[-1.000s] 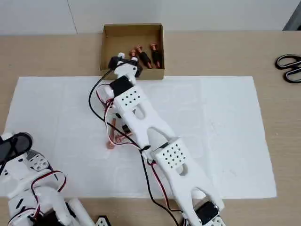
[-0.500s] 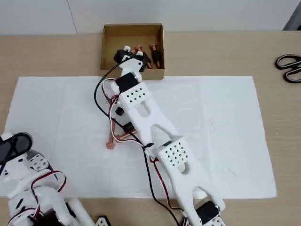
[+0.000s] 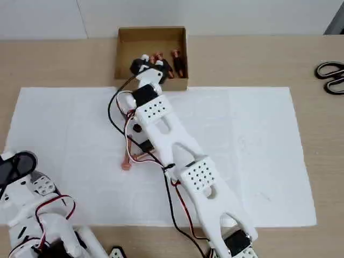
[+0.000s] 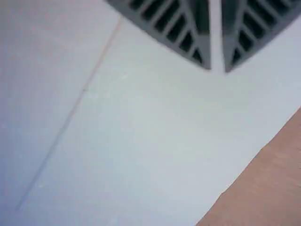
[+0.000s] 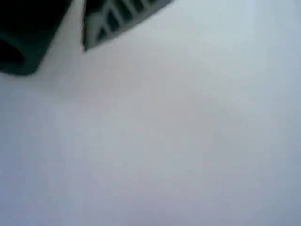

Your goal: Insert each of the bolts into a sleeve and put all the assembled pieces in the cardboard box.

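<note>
The right claw (image 3: 144, 63) hangs over the white paper, outside the cardboard box (image 3: 122, 48); whether it is open or closed I cannot tell. A loose bolt (image 3: 127, 164) lies on the white paper (image 3: 258, 140), well apart from that claw. The left claw (image 4: 217, 69), all but closed on nothing, hangs over the paper near its edge.
</note>
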